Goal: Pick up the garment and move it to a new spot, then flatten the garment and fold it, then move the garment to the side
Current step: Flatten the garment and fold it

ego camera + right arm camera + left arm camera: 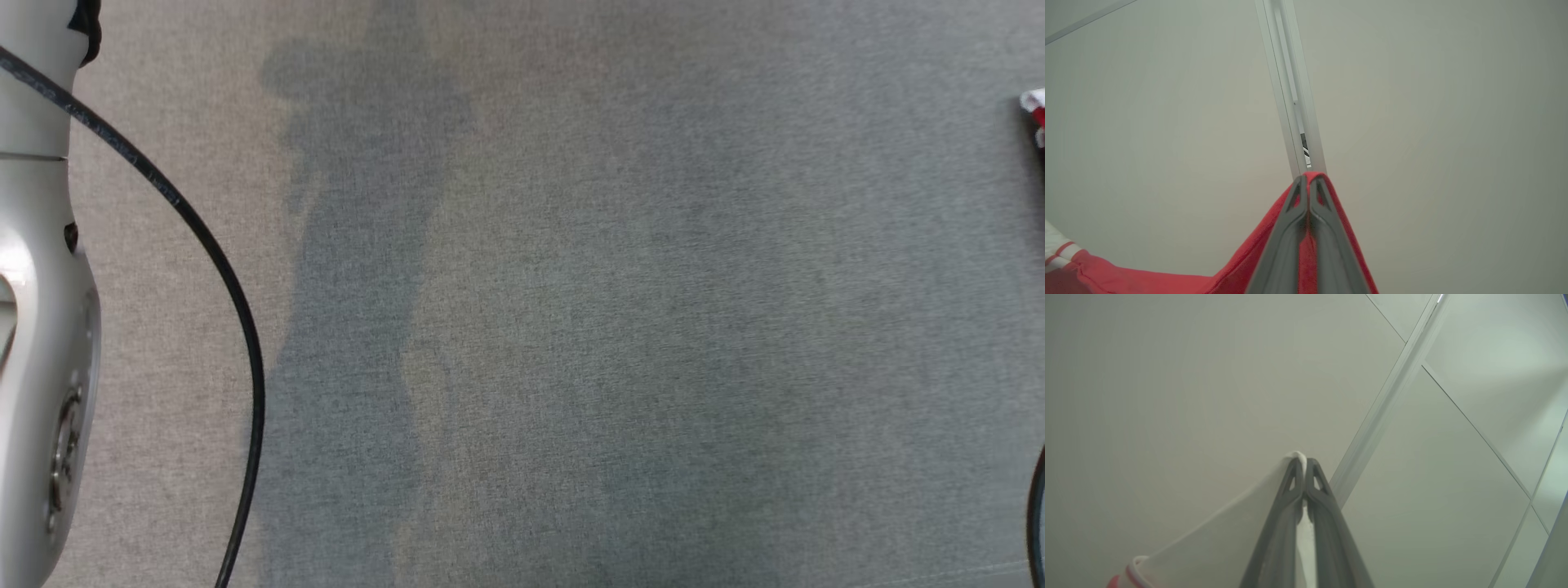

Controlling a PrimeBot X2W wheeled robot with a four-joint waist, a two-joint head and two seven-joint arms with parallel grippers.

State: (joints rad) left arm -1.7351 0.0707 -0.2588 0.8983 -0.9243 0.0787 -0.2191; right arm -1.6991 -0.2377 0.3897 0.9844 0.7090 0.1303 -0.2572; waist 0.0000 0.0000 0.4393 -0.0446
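Observation:
The garment is red and white cloth. In the left wrist view my left gripper [1303, 460] is shut on a white edge of the garment [1208, 543], which hangs down to the lower left with a red stripe at its hem. In the right wrist view my right gripper [1308, 179] is shut on a red part of the garment [1241, 261], which drapes down to the lower left toward a white striped part. Both wrist views look up at pale ceiling panels. In the head view a small red and white bit of another garment [1035, 110] shows at the right edge.
The head view looks down on a grey fabric surface [571, 327] with soft shadows across it. A pale forearm [41, 327] with a black cable [237, 310] stands along the left edge. Another cable [1037, 506] shows at the lower right.

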